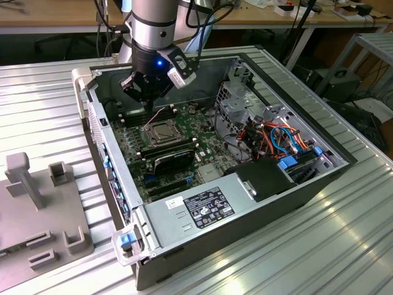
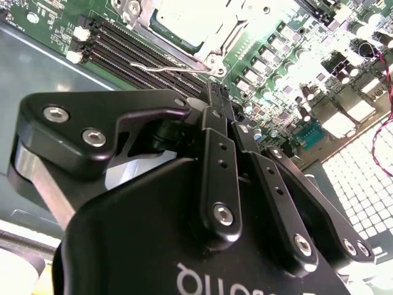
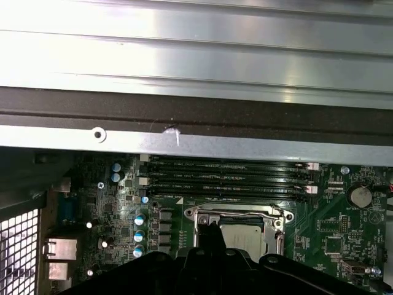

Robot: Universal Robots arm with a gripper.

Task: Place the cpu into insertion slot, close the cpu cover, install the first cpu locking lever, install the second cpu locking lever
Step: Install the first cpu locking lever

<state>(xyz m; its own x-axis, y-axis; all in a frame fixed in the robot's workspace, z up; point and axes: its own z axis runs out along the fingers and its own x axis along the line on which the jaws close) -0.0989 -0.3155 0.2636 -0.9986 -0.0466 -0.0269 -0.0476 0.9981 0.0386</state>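
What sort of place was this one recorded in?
Probably a robotics lab or workshop. An open desktop computer case lies on a ribbed aluminium table, a robot arm reaches down over its motherboard, and wooden desks stand behind.

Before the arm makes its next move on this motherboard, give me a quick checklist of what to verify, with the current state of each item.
1. cpu seated in the insertion slot: ok, its silvery top shows inside.
2. cpu cover down: ok, the frame lies flat around the cpu.
3. locking lever latched: no; the thin wire sticks up toward the memory slots.
4. gripper empty: ok, shut with nothing held.
5. gripper clear of the board: cannot tell; its tip sits close by the insertion slot.
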